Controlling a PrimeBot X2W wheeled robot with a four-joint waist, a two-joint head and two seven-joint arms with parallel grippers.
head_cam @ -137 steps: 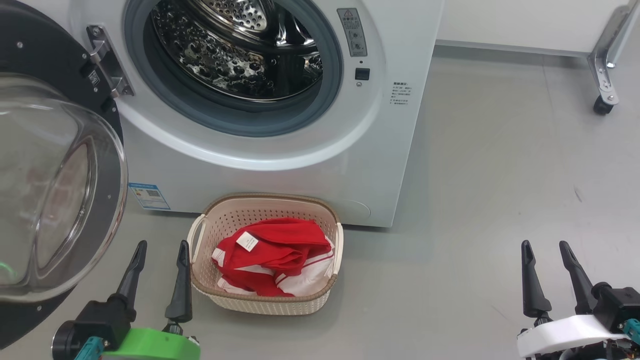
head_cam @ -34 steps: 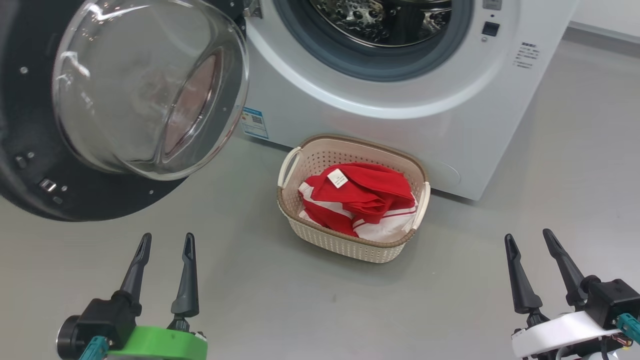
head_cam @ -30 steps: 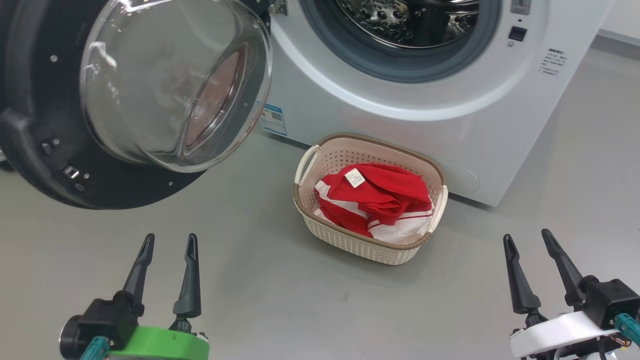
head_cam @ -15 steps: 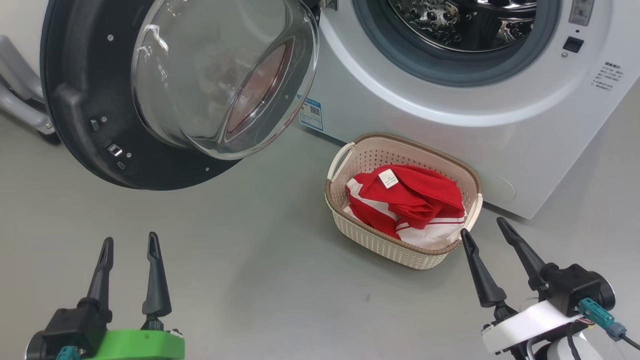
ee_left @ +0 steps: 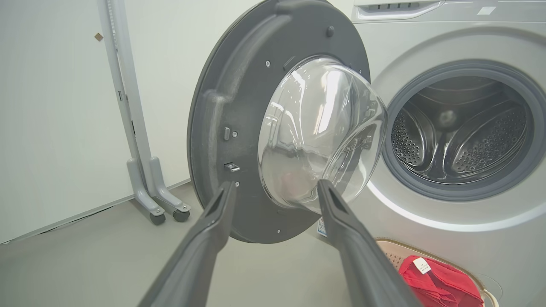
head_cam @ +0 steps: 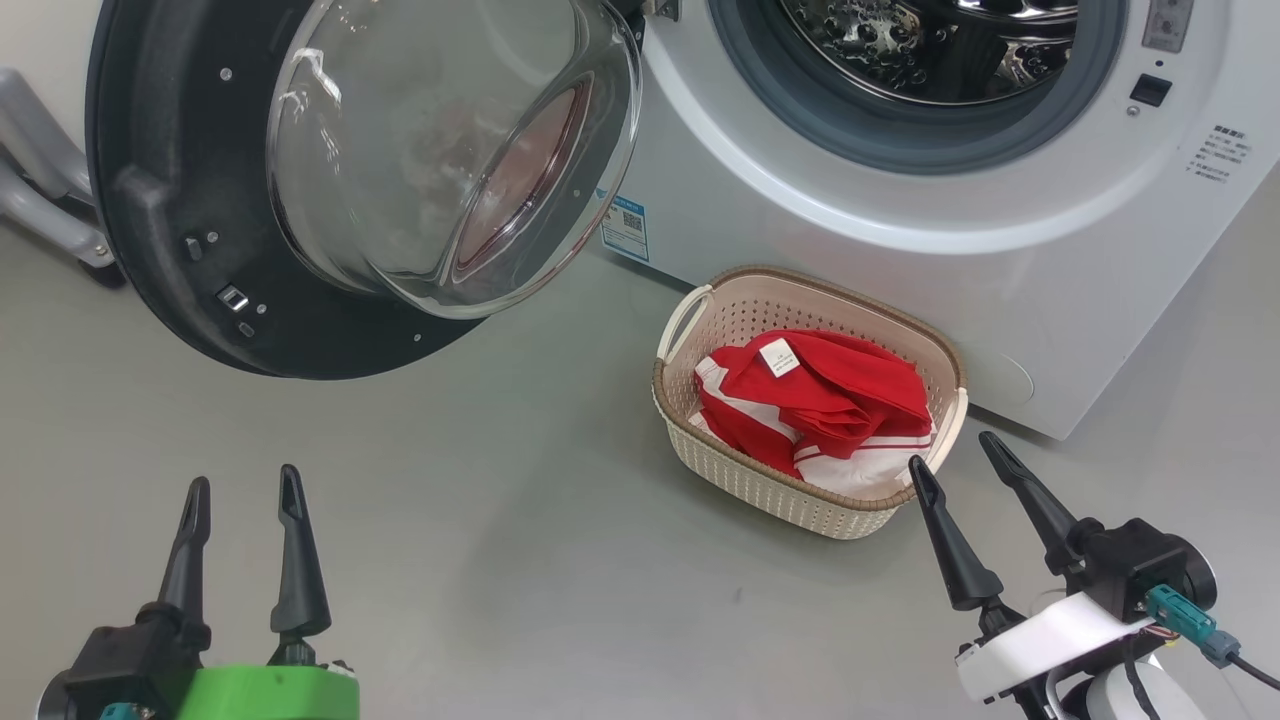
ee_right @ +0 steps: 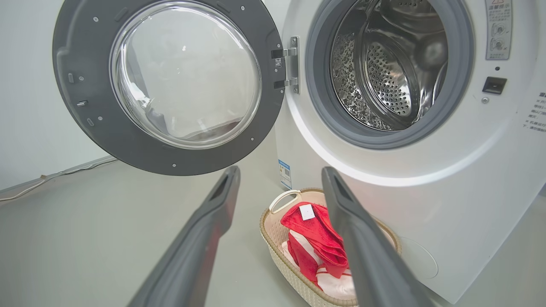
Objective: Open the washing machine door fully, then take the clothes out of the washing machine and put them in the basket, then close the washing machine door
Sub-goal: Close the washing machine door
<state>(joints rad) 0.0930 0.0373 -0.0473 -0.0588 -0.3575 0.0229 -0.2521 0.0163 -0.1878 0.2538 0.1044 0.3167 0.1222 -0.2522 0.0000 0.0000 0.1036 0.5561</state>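
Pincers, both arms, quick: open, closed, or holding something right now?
Left pincer, long and dark-fingered: open, holding nothing.
Right pincer, long and dark-fingered: open, holding nothing, tips near the cream perforated plastic basket.

We see a smooth grey floor, matt with a soft sheen, and on it one small dark speck. In the left wrist view a plain white wall meets that floor along a pale line. Against the wall stands a pale grey metal stand: a tall slim upright that splits low down into two angled feet, each on a small black caster (we count two, side by side). High up, just beside the upright, sits a small brown square. In the right wrist view a thin pale cable lies along the wall's foot.
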